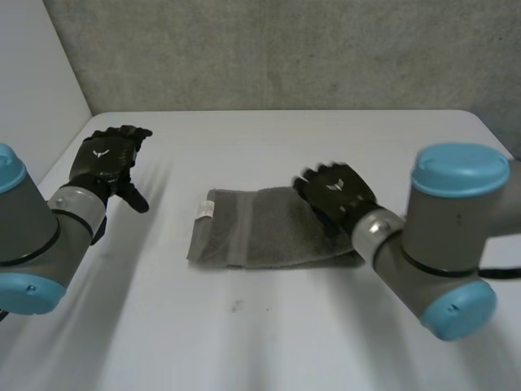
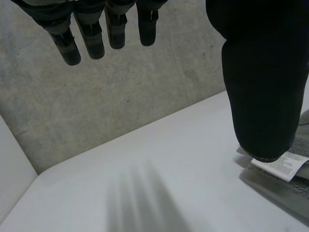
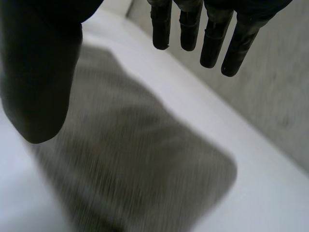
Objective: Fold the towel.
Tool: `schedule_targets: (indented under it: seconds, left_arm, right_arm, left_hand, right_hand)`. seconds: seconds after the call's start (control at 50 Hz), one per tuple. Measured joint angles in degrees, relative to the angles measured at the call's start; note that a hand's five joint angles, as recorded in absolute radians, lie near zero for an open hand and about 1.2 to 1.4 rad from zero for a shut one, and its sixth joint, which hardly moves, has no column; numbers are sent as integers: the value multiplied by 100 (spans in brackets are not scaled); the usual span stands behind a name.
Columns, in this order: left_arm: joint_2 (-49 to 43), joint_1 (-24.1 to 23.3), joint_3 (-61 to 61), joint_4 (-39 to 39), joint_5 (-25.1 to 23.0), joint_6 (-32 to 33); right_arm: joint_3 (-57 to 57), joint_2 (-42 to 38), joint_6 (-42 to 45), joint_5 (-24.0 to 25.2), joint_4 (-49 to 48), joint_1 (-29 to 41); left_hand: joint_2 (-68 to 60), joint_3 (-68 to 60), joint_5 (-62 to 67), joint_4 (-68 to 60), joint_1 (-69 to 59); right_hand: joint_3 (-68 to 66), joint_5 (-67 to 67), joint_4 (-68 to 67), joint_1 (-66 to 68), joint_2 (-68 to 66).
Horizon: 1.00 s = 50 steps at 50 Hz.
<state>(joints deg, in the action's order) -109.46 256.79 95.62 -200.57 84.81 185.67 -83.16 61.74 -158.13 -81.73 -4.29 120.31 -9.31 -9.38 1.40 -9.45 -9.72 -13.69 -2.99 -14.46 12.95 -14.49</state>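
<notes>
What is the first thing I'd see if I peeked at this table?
Your eye would go first to the grey towel, which lies folded in the middle of the white table with a small white label at one end. The black right hand is open over the towel's other end. The left hand is open too, held up off to the side, away from the towel.

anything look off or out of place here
Nothing serious. The towel lies folded on the table, its edges a little uneven, the white label showing at the end nearer the left hand. A small dark mark sits on the table in front of it.
</notes>
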Motion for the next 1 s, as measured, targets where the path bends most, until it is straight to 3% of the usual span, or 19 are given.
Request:
schedule_targets:
  seconds: [0.14,0.26,0.32,0.36,0.52,0.68,0.8,0.94,1.0]
  left_arm:
    - [19,-150,21,0,1,3]
    - [28,-277,29,0,3,4]
    - [31,-319,34,0,5,4]
    - [34,-326,34,0,6,4]
    - [67,-338,77,5,12,4]
    - [263,-457,66,63,15,11]
    - [337,-654,-104,200,35,5]
    - [300,-1095,-675,810,233,-187]
    - [272,-1246,-984,1115,330,-353]
  right_arm:
    - [-889,-66,152,199,-454,-622]
    - [-1230,-170,260,251,-1046,-878]
    - [-1304,-252,275,247,-1301,-995]
    - [-1315,-279,275,240,-1365,-1051]
    - [-1440,43,312,202,-1377,-1422]
    - [-1123,608,884,249,-1236,-1448]
    - [-168,290,1321,535,-997,-469]
    - [699,-723,1830,1093,-349,995]
    - [818,-1037,2210,1134,-88,1260]
  left_hand:
    - [0,0,0,0,0]
    - [0,0,0,0,0]
    - [0,0,0,0,0]
    - [-1,0,0,0,0]
    - [0,0,0,0,0]
    - [0,0,0,0,0]
    - [0,0,0,0,0]
    - [0,0,0,0,0]
    - [0,0,0,0,0]
  right_hand:
    - [-543,-672,-464,621,-405]
    - [-3156,-3261,-3077,3233,-3109]
    - [-5515,-5681,-5485,5596,-5407]
    - [-6147,-6234,-6102,6080,-5780]
    - [-6246,-6282,-6230,6092,-5780]
    - [-6246,-6282,-6230,6133,-5780]
    - [-6247,-6284,-6230,6153,-5780]
    - [-6238,-6285,-6230,6164,-5770]
    - [-4802,-4848,-4745,4804,-4569]
